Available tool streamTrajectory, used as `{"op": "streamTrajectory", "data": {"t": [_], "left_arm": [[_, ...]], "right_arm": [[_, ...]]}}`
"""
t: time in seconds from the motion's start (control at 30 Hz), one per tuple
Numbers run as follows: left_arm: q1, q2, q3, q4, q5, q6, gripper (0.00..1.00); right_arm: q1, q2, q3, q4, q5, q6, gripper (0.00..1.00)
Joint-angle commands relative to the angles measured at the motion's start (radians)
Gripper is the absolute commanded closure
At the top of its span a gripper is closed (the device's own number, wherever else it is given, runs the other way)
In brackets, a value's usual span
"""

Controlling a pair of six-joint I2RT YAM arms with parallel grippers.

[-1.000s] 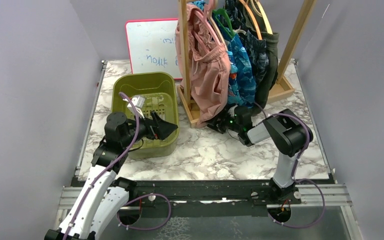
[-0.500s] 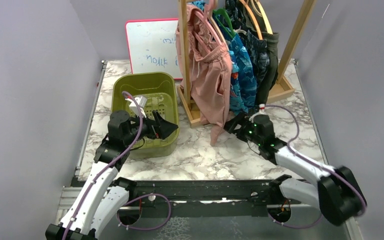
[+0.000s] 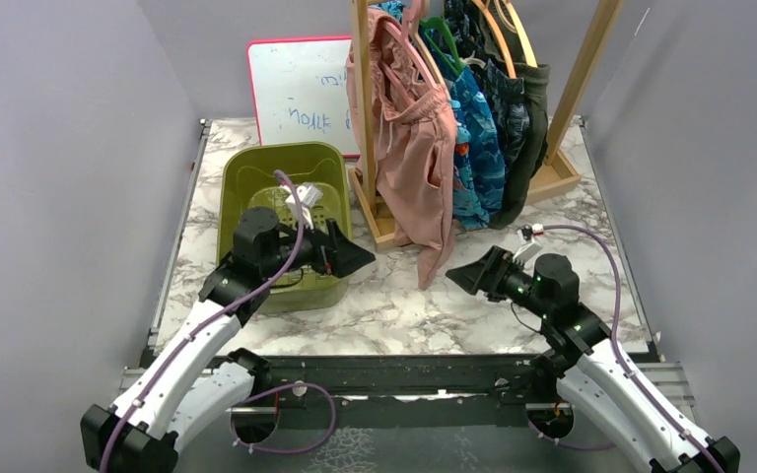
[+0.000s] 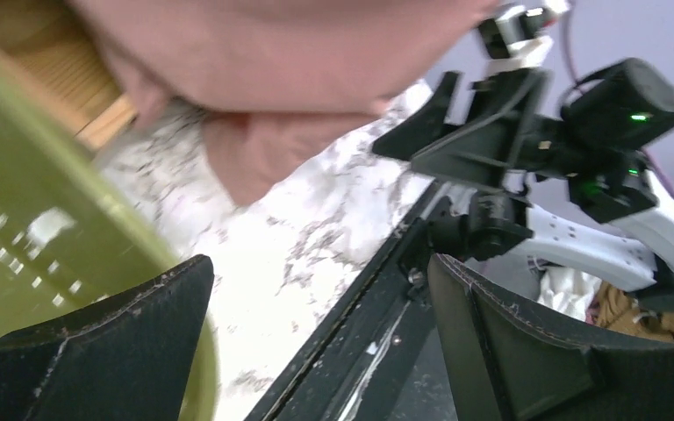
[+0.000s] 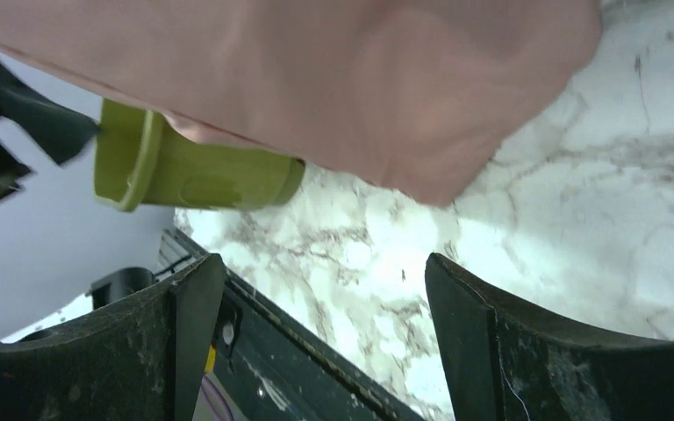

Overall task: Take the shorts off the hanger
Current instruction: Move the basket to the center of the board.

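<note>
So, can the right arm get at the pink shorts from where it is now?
Probably yes. The right gripper is open and points at the hanging lower edge of the pink shorts, with only table between them. The left gripper sits by the green bin, out of the way.

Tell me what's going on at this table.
A wooden rack holds several hanging shorts. The pink shorts, at the front, have one leg dangling near the marble table. The left gripper, by the green bin, and the right gripper both point at that leg, open and empty.
</note>
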Motion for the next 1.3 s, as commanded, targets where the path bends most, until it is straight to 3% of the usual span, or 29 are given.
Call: {"op": "streamTrajectory", "data": {"t": [0.0,0.13,0.23,0.53,0.83,1.07,1.27], "left_arm": [[-0.128,0.086,0.119,0.086,-0.038,0.000,0.06],[-0.306,0.223,0.148,0.065,-0.198,0.043,0.07],[-0.365,0.281,0.136,-0.029,-0.527,0.054,0.13],[-0.349,0.239,0.063,-0.199,-0.917,0.147,0.11],[-0.199,0.190,0.081,-0.252,-0.883,0.202,0.11],[-0.193,0.123,0.130,-0.227,-0.582,0.267,0.07],[-0.193,-0.057,0.098,-0.226,-0.594,0.284,0.01]], "right_arm": [[0.003,-0.003,-0.007,-0.101,-0.060,0.006,0.14],[0.003,0.016,0.025,-0.144,-0.046,-0.005,0.14],[0.003,0.030,0.078,-0.200,-0.016,-0.037,0.14],[0.002,0.023,0.248,-0.348,0.038,-0.135,0.12],[0.003,0.001,0.244,-0.334,-0.028,-0.130,0.12],[0.003,0.020,0.286,-0.350,-0.081,-0.185,0.12],[0.002,0.037,0.392,-0.311,-0.172,-0.286,0.16]]}}
